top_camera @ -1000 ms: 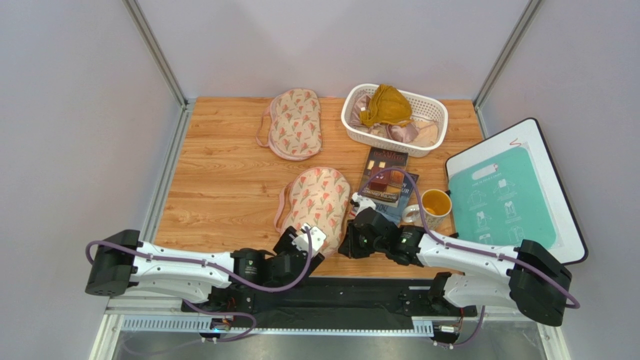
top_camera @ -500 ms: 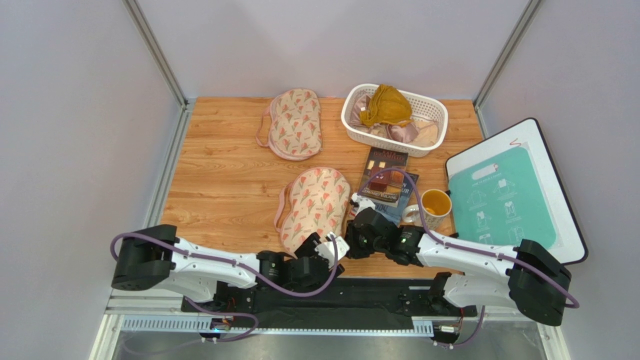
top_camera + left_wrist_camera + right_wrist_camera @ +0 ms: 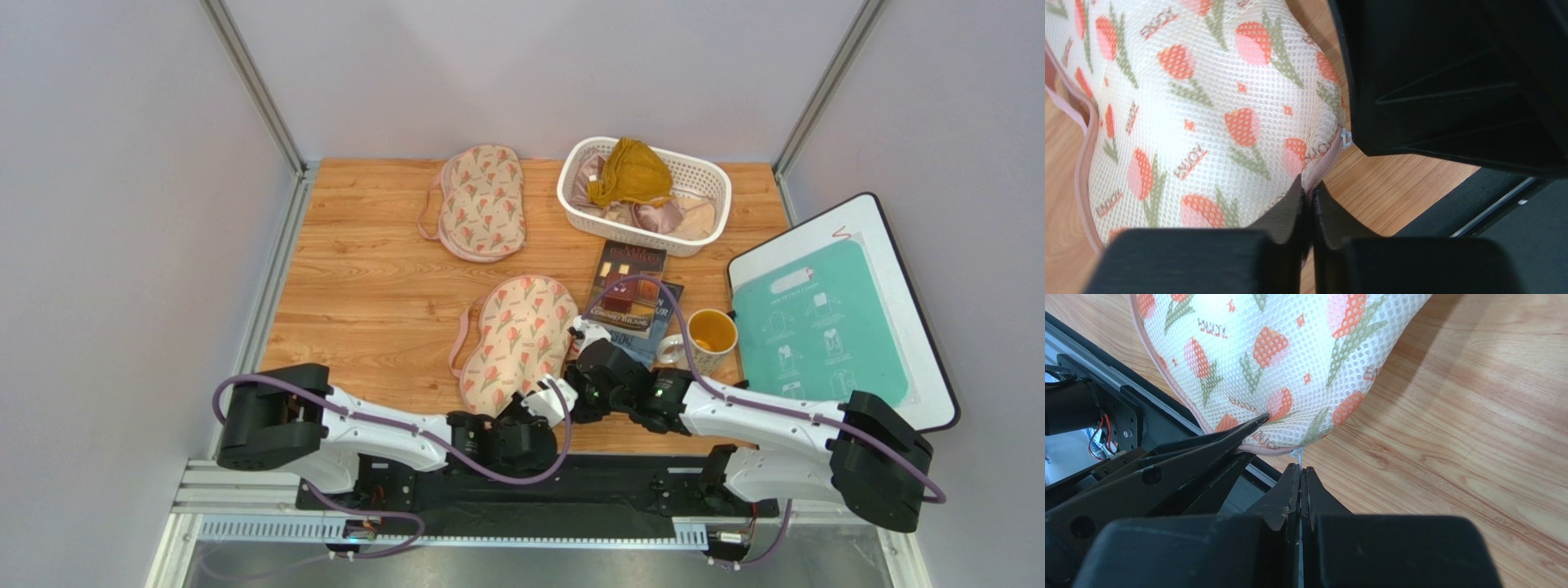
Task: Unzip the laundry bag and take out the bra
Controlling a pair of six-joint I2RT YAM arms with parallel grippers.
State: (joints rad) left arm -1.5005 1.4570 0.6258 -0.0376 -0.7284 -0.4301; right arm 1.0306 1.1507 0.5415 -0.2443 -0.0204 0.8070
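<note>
Swung rightward, my low left arm has its left gripper (image 3: 1310,191) clamped on the trim of the laundry bag (image 3: 1217,110), right gripper (image 3: 1300,473) pinching the zip pull (image 3: 1297,455)

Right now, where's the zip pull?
In the right wrist view, the zip pull is at the near bag's edge, pinched in the right claw; the left claw grips the bag beside it.

The table (image 3: 368,282) is viewed from high above its near edge; both wrist views are set close (almost touching) — the near end of the laundry bag (image 3: 521,337) is shared.
</note>
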